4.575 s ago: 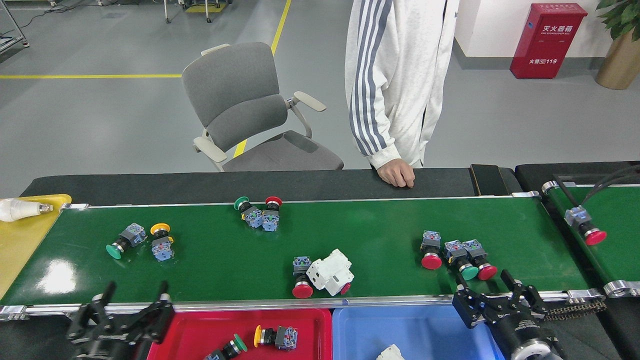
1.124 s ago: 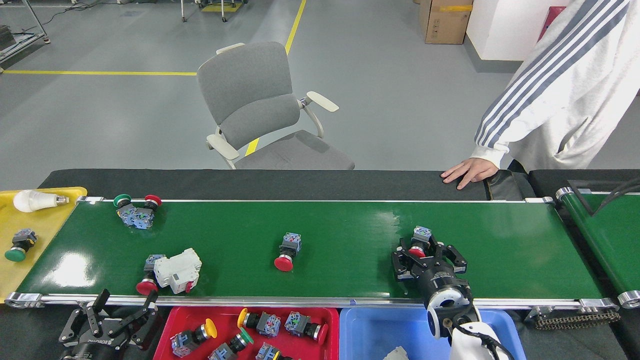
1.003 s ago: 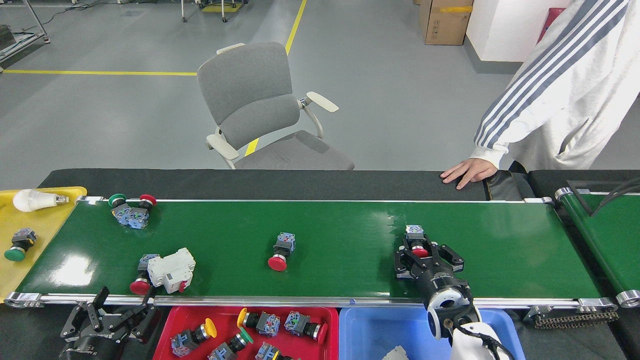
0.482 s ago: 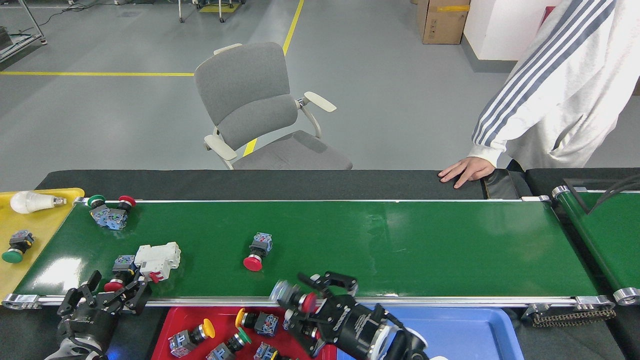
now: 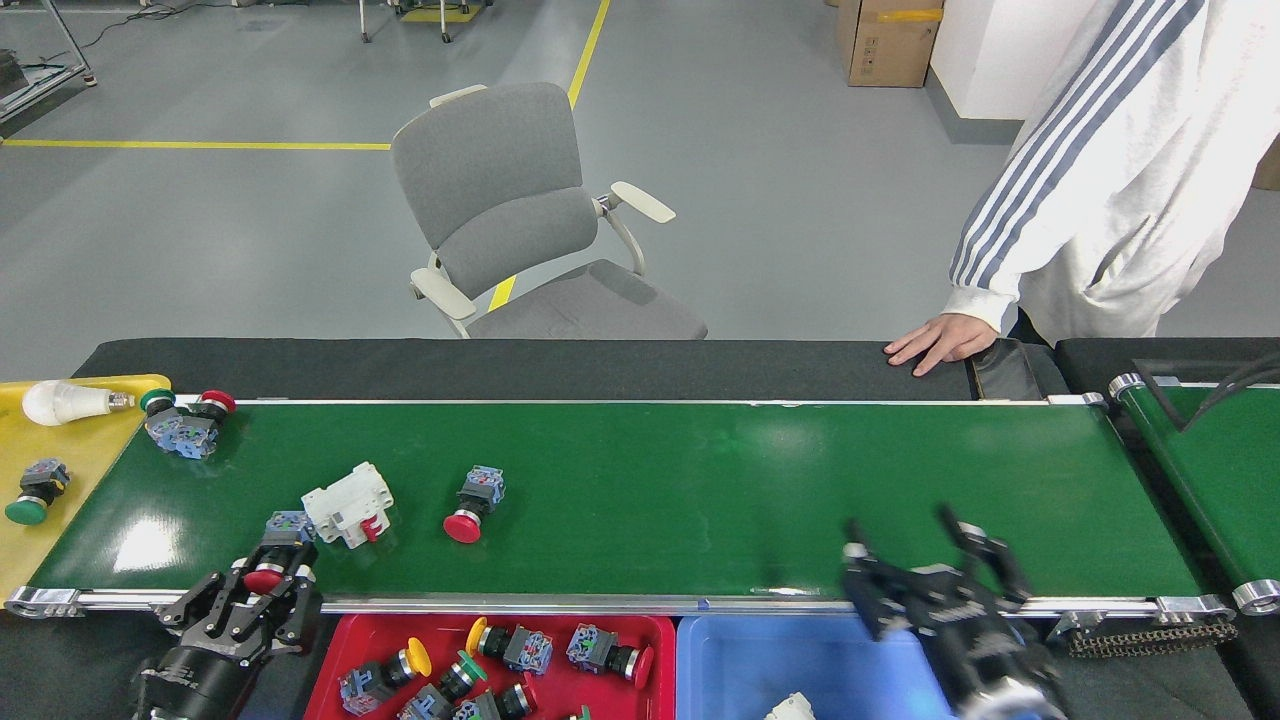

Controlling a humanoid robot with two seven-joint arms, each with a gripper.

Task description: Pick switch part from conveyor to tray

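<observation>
— While the conveyor (image 5: 640,480) carries parts, where is the red-capped switch part (image 5: 270,560)?
— At the conveyor's near-left corner, between the fingers of the left gripper (image 5: 250,605), which looks clenched on its red cap — the white breaker (image 5: 348,503) lies just beyond it.
— And the right gripper (image 5: 925,560)?
— Spread wide and empty over the conveyor's near rail, above the blue tray (image 5: 810,660). The red tray (image 5: 500,665) sits against the same rail, holding several switches.
</observation>
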